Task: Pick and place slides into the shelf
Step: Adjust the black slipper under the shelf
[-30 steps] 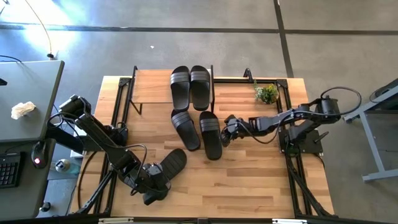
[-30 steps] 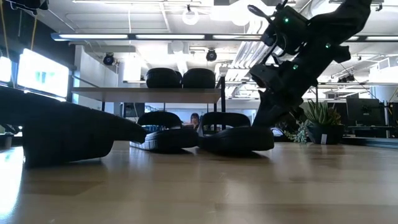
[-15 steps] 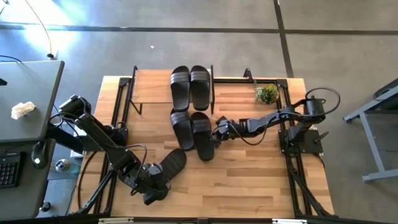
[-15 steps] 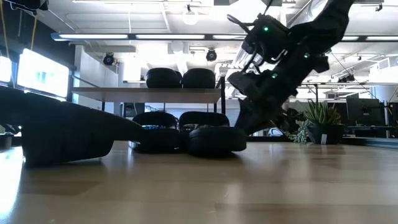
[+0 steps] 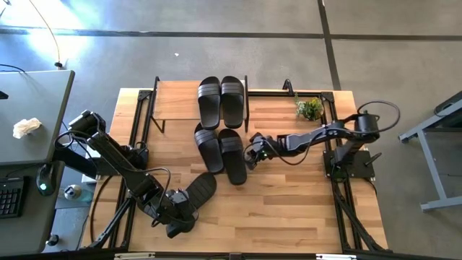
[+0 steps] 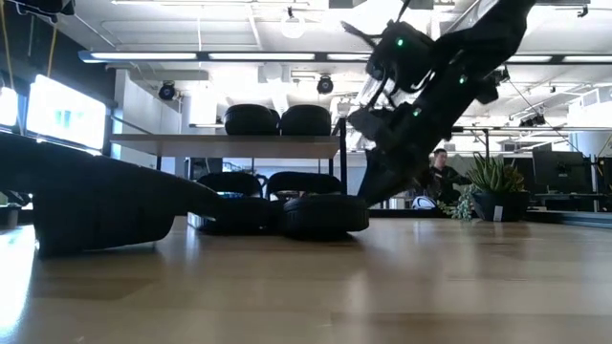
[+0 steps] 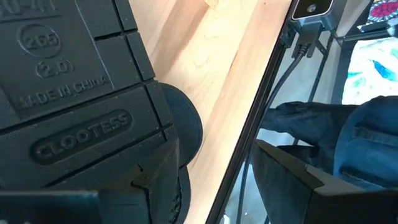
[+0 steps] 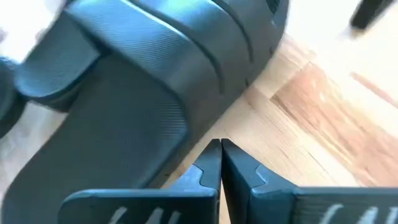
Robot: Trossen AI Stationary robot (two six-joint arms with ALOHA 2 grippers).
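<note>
- My right tool (image 5: 250, 152), its fingers pressed together with nothing between them, is low on the surface (image 5: 289, 209), just beside the right edge of the right slide of the middle pair (image 5: 232, 154); from my right wrist the closed fingertips (image 8: 219, 163) sit close to that slide's strap (image 8: 163, 45) and sole.
- A second ago that pair lay spread apart and angled, farther right on the surface; now the two slides lie side by side, touching, shifted left and back toward the shelf (image 5: 175, 100).
- The left slide of the pair (image 5: 207, 146) has its toe end at the shelf's front edge.
- My right arm has reached farther left across the surface than it did a second ago.
- Two more slides (image 5: 221, 101) rest on the shelf's top board, at its right end, unchanged from before.
- My left tool (image 5: 180, 208) is at the front left of the surface, part open over a single slide (image 5: 199, 189) that lies angled there; from my left wrist its ridged sole (image 7: 74, 106) fills most of the view. Neither has moved in the last second.
- In the low view the pair (image 6: 287, 203) sits in front of the shelf (image 6: 225, 143), with my right arm leaning down to it from the right.
- A small plant (image 5: 310, 108) stands at the back right of the surface.
</note>
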